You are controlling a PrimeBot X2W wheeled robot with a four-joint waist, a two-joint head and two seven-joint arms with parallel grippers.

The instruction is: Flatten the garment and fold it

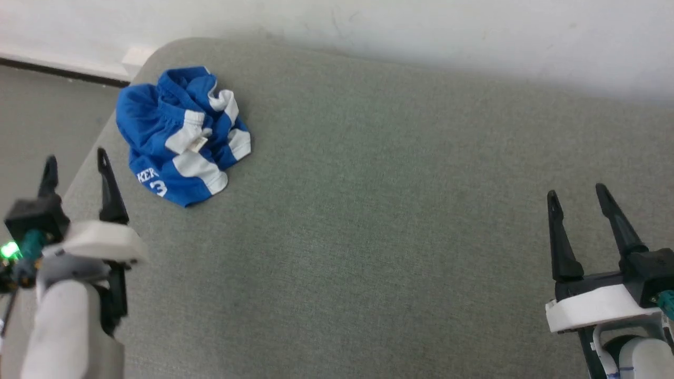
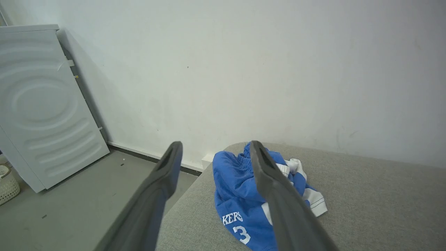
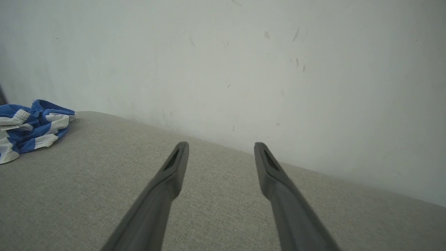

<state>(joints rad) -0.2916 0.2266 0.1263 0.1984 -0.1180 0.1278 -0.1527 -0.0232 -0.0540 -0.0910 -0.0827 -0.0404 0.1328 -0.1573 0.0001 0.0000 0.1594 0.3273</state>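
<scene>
The garment is a crumpled heap of royal-blue shorts with white bands, white lettering and a "3", lying near the far left corner of a grey padded surface. It appears again in the left wrist view and at the left edge of the right wrist view. My left gripper hovers open at the surface's left edge, short of the garment, with nothing between its fingers. Far to the right, my right gripper is open and empty over bare fabric.
A white wall runs along the back of the surface. Left of the surface the floor drops away, with a white appliance panel leaning against the wall and a woven basket beside it.
</scene>
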